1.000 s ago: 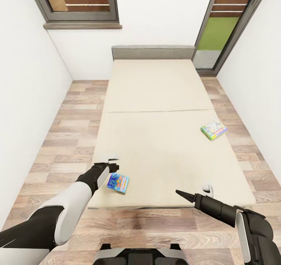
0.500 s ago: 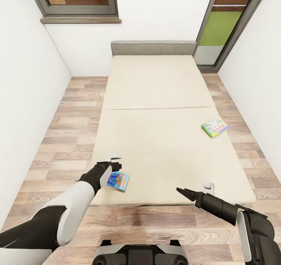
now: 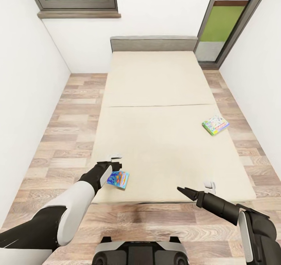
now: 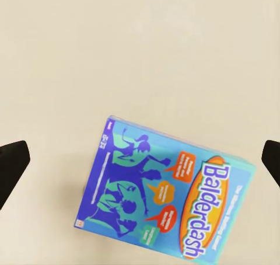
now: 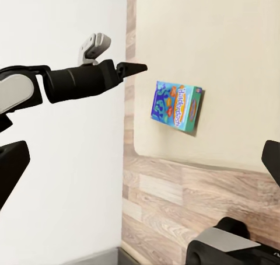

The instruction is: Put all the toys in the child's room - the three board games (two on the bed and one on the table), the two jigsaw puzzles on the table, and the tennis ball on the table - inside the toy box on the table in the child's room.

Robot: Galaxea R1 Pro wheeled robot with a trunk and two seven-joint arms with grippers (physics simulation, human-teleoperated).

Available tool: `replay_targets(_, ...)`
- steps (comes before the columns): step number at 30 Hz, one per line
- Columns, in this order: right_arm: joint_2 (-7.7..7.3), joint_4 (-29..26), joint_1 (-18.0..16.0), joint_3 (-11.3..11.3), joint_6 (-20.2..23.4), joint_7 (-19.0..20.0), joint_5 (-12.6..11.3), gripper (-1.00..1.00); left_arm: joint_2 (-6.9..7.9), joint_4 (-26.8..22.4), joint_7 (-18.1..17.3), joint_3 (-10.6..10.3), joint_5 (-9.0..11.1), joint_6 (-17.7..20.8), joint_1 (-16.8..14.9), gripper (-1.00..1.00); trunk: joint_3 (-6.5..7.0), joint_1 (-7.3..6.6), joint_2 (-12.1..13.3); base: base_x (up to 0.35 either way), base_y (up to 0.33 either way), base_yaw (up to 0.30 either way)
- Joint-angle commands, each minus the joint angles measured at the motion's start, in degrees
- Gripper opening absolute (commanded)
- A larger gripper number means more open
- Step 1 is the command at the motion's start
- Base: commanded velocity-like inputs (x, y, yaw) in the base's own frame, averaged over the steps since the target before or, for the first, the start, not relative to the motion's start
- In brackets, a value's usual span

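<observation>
A blue board game box printed "Balderdash" lies flat on the beige bed, in the lower left of the head view, near the mattress's near edge. In the left wrist view the same box sits in the lower middle of the frame, turned at a slant on the plain mattress. In the right wrist view it appears right of centre, close to the bed's edge above the wooden floor.

The left gripper hangs just beside the box's upper left corner in the head view; whether it touches the box cannot be told. Its two dark fingertips sit at the far left and right edges of the left wrist view, spread wide with the box between and below them, holding nothing.

A second board game, green-edged with a pale colourful lid, lies at the right of the head view near the mattress's right edge, well apart from the first.

The right gripper points left in the lower right of the head view, over the bed's near edge. Its tips stand at opposite edges of the right wrist view, spread apart and empty.
</observation>
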Motion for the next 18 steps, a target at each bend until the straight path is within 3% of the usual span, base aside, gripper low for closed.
replay_targets(1, 0.05, 0.0, 0.0, -0.1, 0.5, 0.2, 0.0, 1.00, -0.06, -0.1, 0.1, 0.5, 0.0, 0.3, 0.0, 1.00, -0.10, 0.03, -0.1, 0.000, 0.000, 0.000)
replay_targets(18, 0.25, 0.3, 0.3, -0.1, -0.1, -0.3, 0.5, 1.00, 0.09, -0.1, 0.1, 0.3, -0.1, 0.2, 0.0, 1.00, -0.22, 0.03, -0.1, 0.000, 0.000, 0.000)
